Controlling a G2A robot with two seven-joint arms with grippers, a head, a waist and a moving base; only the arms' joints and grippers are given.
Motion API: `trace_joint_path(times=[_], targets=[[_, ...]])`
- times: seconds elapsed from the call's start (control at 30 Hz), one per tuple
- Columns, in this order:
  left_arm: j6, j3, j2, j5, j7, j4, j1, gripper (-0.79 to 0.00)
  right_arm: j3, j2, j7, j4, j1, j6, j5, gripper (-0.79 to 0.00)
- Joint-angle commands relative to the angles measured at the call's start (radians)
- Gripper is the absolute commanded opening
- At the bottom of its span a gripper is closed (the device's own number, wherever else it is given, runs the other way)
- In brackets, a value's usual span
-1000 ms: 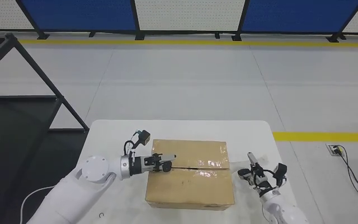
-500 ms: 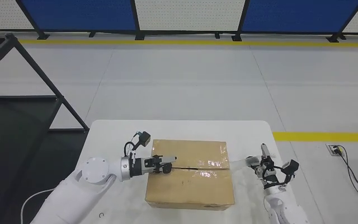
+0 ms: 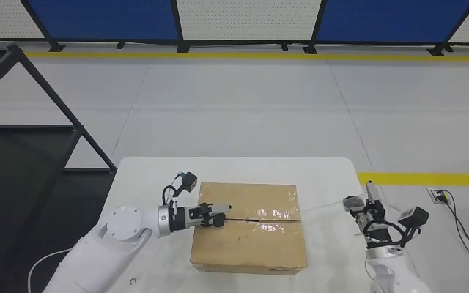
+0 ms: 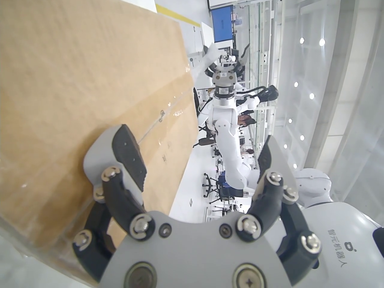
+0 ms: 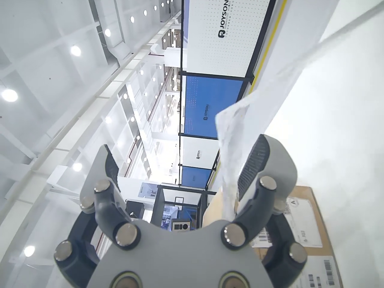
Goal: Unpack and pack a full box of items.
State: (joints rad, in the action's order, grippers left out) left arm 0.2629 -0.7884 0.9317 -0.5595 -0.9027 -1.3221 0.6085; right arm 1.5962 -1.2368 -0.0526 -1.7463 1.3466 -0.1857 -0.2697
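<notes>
Blue and white partition panels (image 3: pixel 242 18) back a pale workshop floor crossed by a yellow line (image 3: pixel 220 54), with a black metal frame (image 3: pixel 44 95) standing at far left. On the white surface (image 3: pixel 220 170) in the foreground, the left pincer (image 3: pixel 222 212) lies over the left end of the cardboard box (image 3: pixel 249 245). Its fingers are apart, with one black pad (image 4: pixel 129 151) over the box's top just beside the centre seam (image 3: pixel 256 217) and the other clear of the cardboard; whether the pad touches cannot be told. The cardboard box sits in the middle of the surface with both top flaps down and a glossy sheen along the seam. To its right, near the surface's right edge and clear of the box, the right pincer (image 5: pixel 184 148) tilts up toward the ceiling lights, its fingers spread wide. A pale, crumpled tape strip (image 5: pixel 232 127) clings to one pad and trails off in a thin line. Printed labels (image 5: pixel 300 220) show on the box in the right wrist view.
</notes>
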Motion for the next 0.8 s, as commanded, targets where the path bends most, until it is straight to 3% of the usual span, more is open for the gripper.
trace_joint_path(times=[0.0, 0.37, 0.77], targets=[[-0.001, -0.007, 0.002, 0.001, -0.001, 0.001, 0.005, 0.000, 0.010, 0.001, 0.011, -0.066, 0.021, 0.026, 0.024, 0.000], [0.011, -0.048, 0.010, 0.005, -0.007, 0.003, 0.032, 0.000, -0.033, 0.000, 0.032, -0.387, 0.118, 0.178, 0.242, 0.000], [0.029, -0.125, 0.004, 0.007, -0.005, -0.010, 0.093, 0.000, -0.174, -0.005, -0.025, -0.491, 0.059, 0.306, 0.407, 0.000]])
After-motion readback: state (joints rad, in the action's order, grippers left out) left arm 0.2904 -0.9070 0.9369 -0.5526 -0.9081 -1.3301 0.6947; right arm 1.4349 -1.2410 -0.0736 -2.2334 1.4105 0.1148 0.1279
